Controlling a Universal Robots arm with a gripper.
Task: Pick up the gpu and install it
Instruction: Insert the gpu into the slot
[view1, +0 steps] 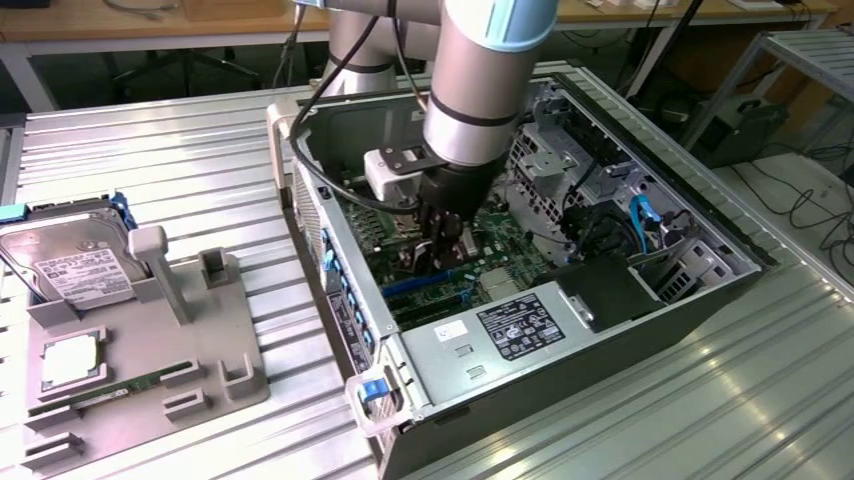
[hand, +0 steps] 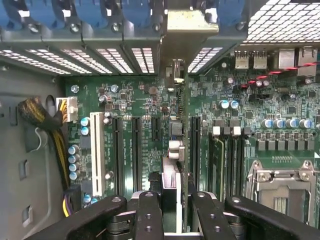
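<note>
The exterior view shows the open black computer case (view1: 534, 300) on the ribbed metal desk (view1: 187, 160), the tool (view1: 438, 250) lowered inside. The wrist view shows its black fingers (hand: 149, 215) clamped on the thin dark gpu card (hand: 184, 145), edge-on over the green motherboard (hand: 250, 125), its silver bracket (hand: 185, 22) at the case's slotted wall.

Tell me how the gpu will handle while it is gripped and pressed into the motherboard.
Seen edge-on in the gripper, the gpu is a thin board, so probably light and stiff but easily twisted by sideways force. Its metal end bracket looks rigid. Standing upright over the motherboard, it could tip if released unseated.
</note>
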